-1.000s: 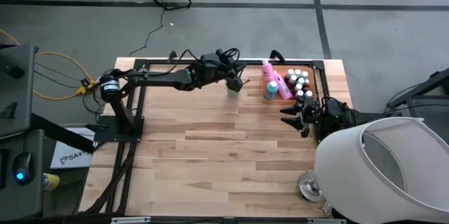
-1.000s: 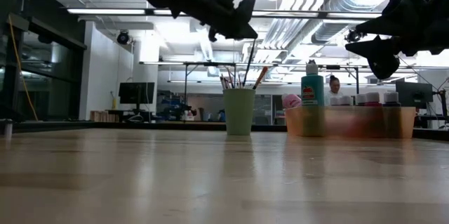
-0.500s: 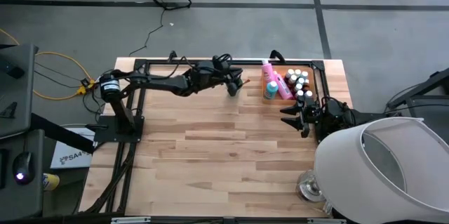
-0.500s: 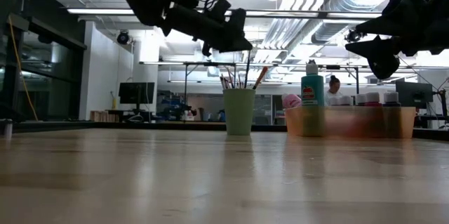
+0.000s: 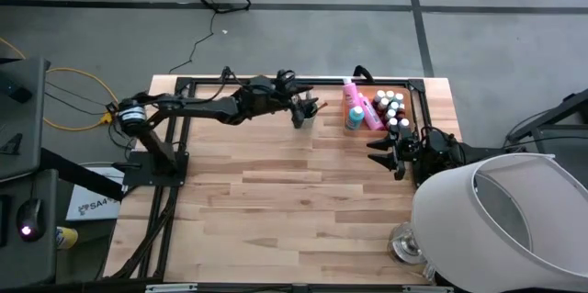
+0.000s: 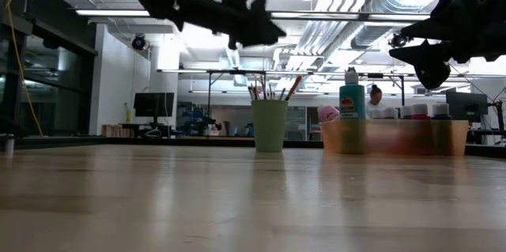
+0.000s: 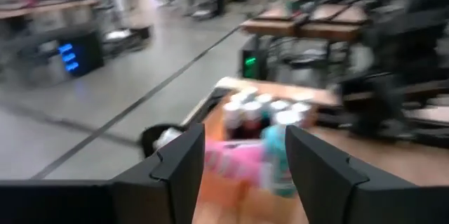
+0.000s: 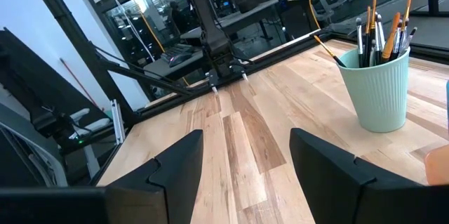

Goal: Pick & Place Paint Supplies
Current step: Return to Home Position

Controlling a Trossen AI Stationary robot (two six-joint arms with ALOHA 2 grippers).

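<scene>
A light green cup (image 6: 269, 126) stands on the table near its far edge with several thin brushes (image 6: 269, 91) upright in it. My left gripper (image 6: 257, 35) hovers open above the cup and a little toward the table's left, with nothing between its fingers (image 7: 242, 140). To the right of the cup, an orange tray (image 6: 411, 137) holds small pale-capped bottles (image 5: 391, 105), pink bottles (image 5: 352, 100) and a teal bottle (image 6: 352, 100). My right gripper (image 5: 378, 152) waits open above the table on the near side of the tray, facing the cup (image 8: 382, 87).
A dark frame (image 5: 239, 82) runs along the table's far and left edges. A white rounded object (image 5: 501, 224) covers the table's near right corner. Bare wood (image 5: 276, 201) spreads over the middle and near side. A person (image 6: 375, 95) shows in the room beyond the table.
My left gripper came down over the cup with a brush hanging from it, left the brush standing among the others, and is still above the cup. The brush no longer hangs below it. My right gripper has kept still.
</scene>
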